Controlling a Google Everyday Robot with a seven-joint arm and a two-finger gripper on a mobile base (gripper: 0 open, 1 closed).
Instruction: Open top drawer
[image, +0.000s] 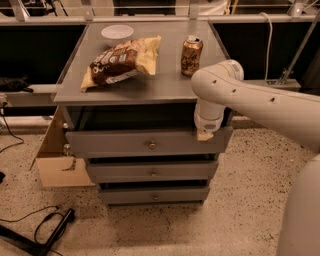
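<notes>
Speckled, pale stone-like floor (245, 200) across the lower frame, with dark cables (42, 225) looping at lower left and an open cardboard box (52, 167) against the left side of the cabinet. Behind, along the upper edge, a light metal rail (150, 19) over dark recesses. At centre, a grey drawer cabinet topped by a flat grey counter (170, 85). On the counter: a small white bowl (117, 33) at the back left, a yellow-and-brown snack bag (122, 61) lying flat just in front of the bowl, and a bronze-coloured drink can (191, 55) upright at the right, well apart from the bag. Print on the bag and script on the can visible but not legible; no brand to be made out. Below the counter, the top drawer (125, 142), in the middle of the frame, with the broadest front and a small round knob (151, 145) at centre, a dark gap above it; front seemingly set a little forward of the middle drawer (150, 171) and bottom drawer (152, 195) beneath. White robot arm (260, 102) reaching in from the right edge, bending down past the counter's right front corner. End effector (205, 134) at the upper right edge of the top drawer's front panel, pale tip against the panel, well right of the knob; grip state not to be told from this view.
</notes>
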